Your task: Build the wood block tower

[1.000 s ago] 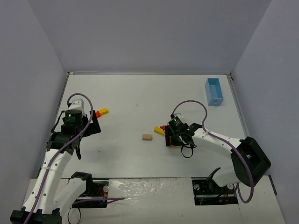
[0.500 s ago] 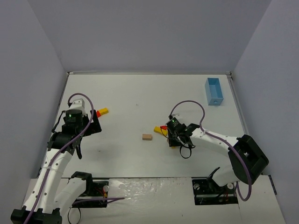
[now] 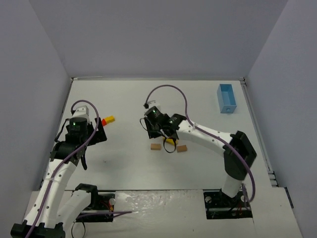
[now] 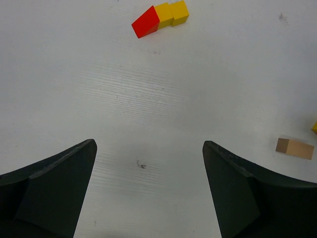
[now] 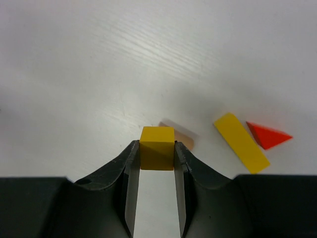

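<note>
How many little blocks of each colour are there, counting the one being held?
Red blocks: 2
Yellow blocks: 4, one in the right fingers, the touching pair counted as two
Tan blocks: 2
Total: 8

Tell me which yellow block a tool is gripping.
The yellow cube clamped in the right tool. The long yellow block and the yellow piece touching a red wedge in the left wrist view lie loose on the table.
</note>
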### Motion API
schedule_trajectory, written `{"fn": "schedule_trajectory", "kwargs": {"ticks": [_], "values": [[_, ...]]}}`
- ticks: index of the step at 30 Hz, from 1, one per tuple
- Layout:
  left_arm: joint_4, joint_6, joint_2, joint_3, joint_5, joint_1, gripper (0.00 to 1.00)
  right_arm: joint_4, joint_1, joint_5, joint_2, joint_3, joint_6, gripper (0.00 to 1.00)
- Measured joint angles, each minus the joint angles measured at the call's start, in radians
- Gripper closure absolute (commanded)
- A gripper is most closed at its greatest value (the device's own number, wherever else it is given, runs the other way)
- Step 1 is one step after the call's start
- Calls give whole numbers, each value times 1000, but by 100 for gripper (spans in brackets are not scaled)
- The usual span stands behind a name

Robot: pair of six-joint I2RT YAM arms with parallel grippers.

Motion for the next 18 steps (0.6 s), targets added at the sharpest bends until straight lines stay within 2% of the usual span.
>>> {"fn": "schedule_trajectory", "kwargs": {"ticks": [5,11,16,18], "values": [[-4,-6,0,0,-33,0,14,4,3,-10,259,282,-60,100],[-6,-10,0,0,-56,1,14,-17,1,-16,505,472,-95,93],[-7,-16,5,0,-57,1,14,-24,-3,-15,596,543,-105,75],[-7,-18,10,0,-56,1,14,-29,-6,-15,600,560,-105,63]]}}
